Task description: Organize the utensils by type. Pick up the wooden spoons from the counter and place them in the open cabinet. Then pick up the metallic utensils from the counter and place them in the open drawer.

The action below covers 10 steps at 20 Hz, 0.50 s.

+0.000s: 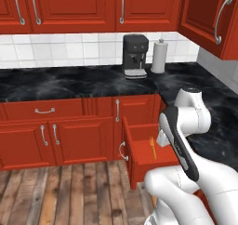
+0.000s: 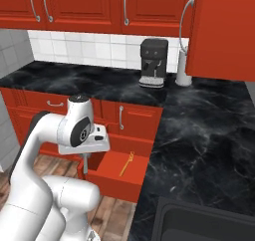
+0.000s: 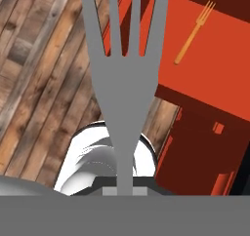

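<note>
Grey flat-metal fork (image 3: 124, 84), four long tines and a tapering neck, is clamped by its handle in the gripper (image 3: 124, 190), hanging above the plank wood floor (image 3: 44, 79) just beside the open red drawer (image 3: 205, 69). Drawer is a plain smooth box holding one slim orange fork (image 3: 194, 32) lying flat on its bottom. Glossy black marble counter (image 2: 199, 135) carries a dark coffee machine (image 2: 153, 62) near a paper towel roll (image 1: 159, 56).
</note>
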Tool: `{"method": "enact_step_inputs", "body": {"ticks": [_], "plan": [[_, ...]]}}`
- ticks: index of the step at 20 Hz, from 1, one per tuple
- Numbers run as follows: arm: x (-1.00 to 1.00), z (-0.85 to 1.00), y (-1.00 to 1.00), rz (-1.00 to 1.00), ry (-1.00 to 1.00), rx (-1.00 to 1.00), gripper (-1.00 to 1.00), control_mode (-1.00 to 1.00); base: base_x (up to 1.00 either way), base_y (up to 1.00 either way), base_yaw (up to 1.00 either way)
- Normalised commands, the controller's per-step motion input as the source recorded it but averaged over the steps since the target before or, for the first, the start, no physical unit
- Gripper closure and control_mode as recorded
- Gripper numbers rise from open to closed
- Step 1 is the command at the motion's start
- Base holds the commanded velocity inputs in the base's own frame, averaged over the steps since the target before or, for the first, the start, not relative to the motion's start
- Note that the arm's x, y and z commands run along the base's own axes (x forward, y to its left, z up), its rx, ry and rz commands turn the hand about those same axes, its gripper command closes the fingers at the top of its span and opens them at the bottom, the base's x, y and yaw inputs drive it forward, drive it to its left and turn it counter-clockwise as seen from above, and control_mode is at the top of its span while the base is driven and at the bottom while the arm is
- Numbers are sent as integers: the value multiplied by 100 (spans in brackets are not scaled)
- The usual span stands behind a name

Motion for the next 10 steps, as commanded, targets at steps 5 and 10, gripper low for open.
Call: {"method": "enact_step_inputs", "body": {"ticks": [5, 10], "plan": [[30, -7, -13, -10, 2, 3, 100, -100, 0, 0, 0], [79, -20, -9, -28, 7, 0, 100, -100, 0, 0, 0]]}}
